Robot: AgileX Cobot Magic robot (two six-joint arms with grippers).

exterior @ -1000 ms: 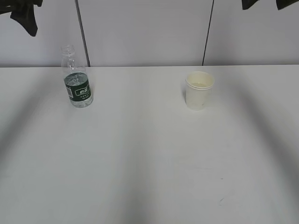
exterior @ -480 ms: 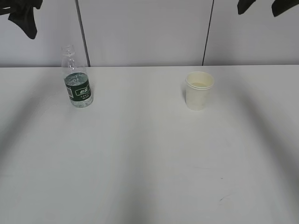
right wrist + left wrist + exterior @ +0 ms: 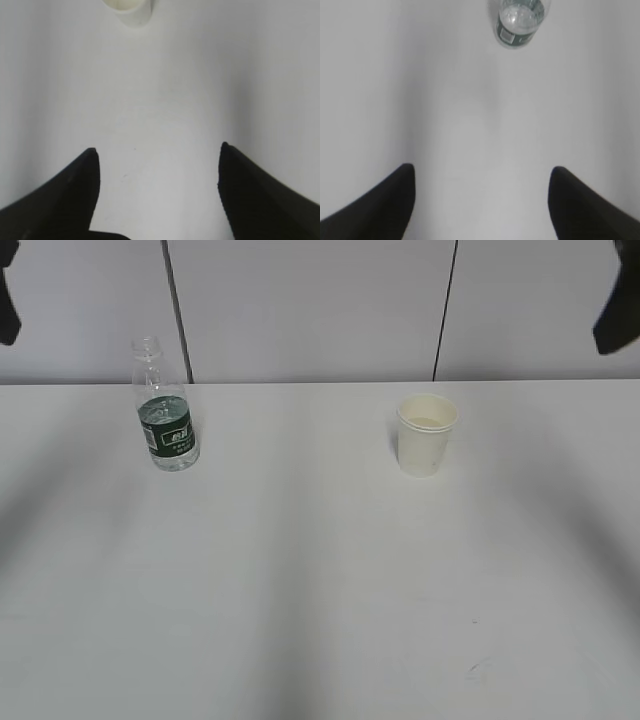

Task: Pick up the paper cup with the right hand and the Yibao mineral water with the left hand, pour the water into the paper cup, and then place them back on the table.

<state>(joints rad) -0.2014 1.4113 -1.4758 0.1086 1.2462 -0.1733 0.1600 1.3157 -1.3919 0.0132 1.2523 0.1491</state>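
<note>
The Yibao mineral water stands upright and capless on the white table at the back left. In the left wrist view the bottle is far ahead at the top edge, and my left gripper is open over bare table with nothing between its fingers. The paper cup stands upright at the back right. The right wrist view shows the cup cut by the top edge, far from my open, empty right gripper. Only dark slivers of the left arm and right arm show in the exterior view.
Behind the table's far edge rises a grey panelled wall with two dark vertical seams. Soft arm shadows fall across the tabletop on both sides. A few tiny dark specks mark the near right of the table.
The dark parts of both arms have slid outward toward the upper corners of the exterior view. The bottle and the cup have stayed where they were.
</note>
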